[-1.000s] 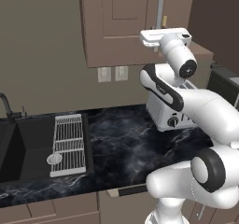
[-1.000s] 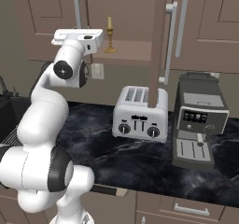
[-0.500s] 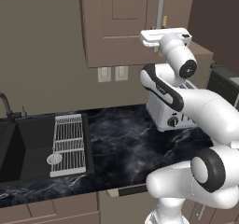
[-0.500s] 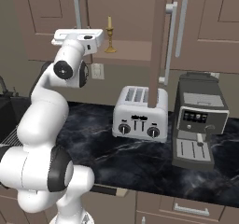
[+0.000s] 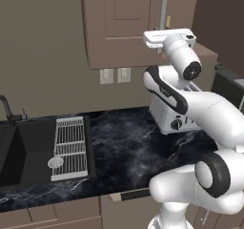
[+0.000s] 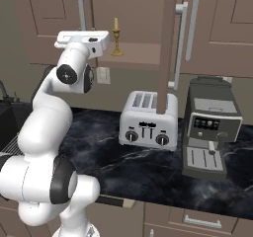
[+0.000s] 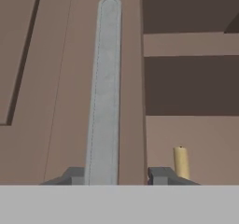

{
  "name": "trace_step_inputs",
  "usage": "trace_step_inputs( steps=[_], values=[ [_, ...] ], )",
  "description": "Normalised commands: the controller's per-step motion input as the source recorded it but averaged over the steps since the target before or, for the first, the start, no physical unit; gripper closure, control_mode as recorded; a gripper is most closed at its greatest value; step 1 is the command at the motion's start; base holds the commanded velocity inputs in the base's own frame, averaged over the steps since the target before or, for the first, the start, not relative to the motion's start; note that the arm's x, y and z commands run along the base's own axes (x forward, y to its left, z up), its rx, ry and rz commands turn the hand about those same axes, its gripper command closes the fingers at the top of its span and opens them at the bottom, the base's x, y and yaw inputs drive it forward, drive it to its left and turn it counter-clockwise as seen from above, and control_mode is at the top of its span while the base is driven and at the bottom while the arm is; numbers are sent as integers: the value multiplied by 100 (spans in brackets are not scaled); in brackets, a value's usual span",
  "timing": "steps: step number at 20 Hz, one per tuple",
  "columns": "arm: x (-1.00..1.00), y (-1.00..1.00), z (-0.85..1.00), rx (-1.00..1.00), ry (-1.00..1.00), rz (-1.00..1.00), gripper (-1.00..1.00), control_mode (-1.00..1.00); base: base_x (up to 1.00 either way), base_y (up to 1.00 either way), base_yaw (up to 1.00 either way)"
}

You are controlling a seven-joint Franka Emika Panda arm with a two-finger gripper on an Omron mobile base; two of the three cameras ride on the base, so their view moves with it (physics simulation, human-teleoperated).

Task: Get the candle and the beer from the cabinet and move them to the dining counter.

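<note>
One door of the cabinet [image 6: 168, 43] stands open; nothing has shifted in the last second. Gripper [image 7: 116, 175] holds half-open, fingers either side of the left door's handle [image 7: 103, 87], contact uncertain. Candle [image 6: 116, 36] stands on the shelf. Retrieval not begun.

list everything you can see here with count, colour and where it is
cabinet: one, taupe-brown, on the wall above the worktop; right door swung open
bar handles: silver, upright on the cabinet doors; one between the gripper's fingertips
candle: one, golden-tan, upright on the open cabinet's shelf
toaster: one, silver, on the worktop below the cabinet
coffee machine: one, dark grey, right of the toaster
worktop: one, black with white veining
sink: one, black, at the worktop's left end
drying rack: one, white wire, over the right part of the sink
wall outlets: two, white, under the cabinet
gripper: one, dark fingertips either side of a door handle
</note>
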Motion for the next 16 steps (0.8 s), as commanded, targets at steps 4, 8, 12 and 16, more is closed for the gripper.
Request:
trace_step_inputs(
  steps=[4, 8, 12, 16],
  values=[
    [-24, 1, 0, 0, 0, 0, 100, -100, 0, 0, 0],
    [-41, 7, 0, 0, 0, 1, 100, -100, 0, 0, 0],
    [-51, 14, 0, 0, 0, 3, 100, -100, 0, 0, 0],
    [-56, 18, 0, 0, 0, 4, 100, -100, 0, 0, 0]
  ],
)
